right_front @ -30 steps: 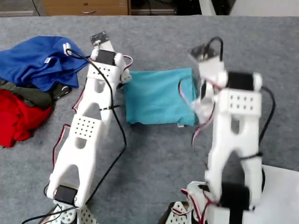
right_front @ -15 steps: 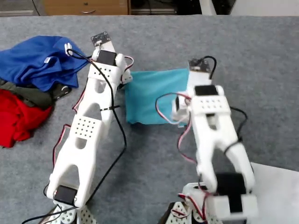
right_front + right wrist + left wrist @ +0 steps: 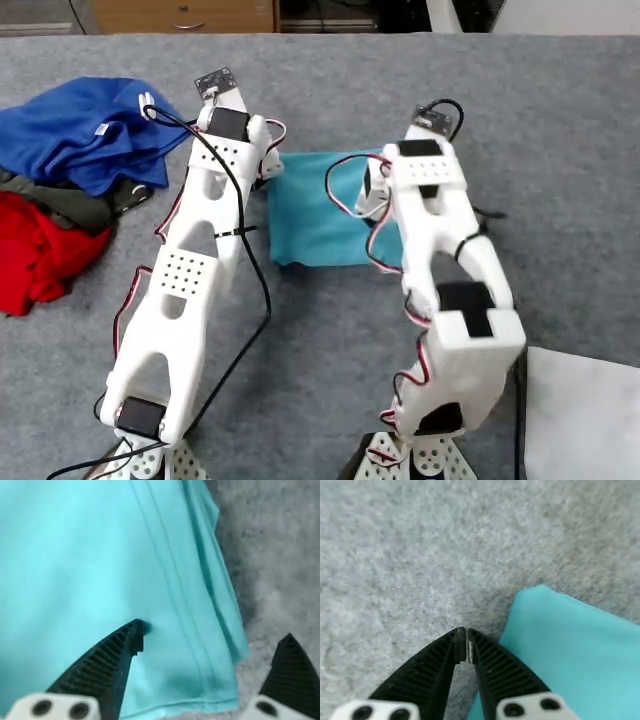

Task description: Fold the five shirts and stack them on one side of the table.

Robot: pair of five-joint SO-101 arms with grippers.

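The right gripper (image 3: 212, 637) hangs over a turquoise shirt (image 3: 75, 555) with its jaws spread wide. The ribbed black finger (image 3: 107, 665) has its tip over the cloth, casting a small shadow there. The other finger (image 3: 290, 670) is over the grey, felt-like tabletop (image 3: 280, 545), just past the shirt's edge. The shirt lies flat in folded layers. Several stitched hems and fold lines run side by side along that edge, which passes between the two fingers. One corner of the shirt lies between the fingers too, slightly uneven where the layers overlap.
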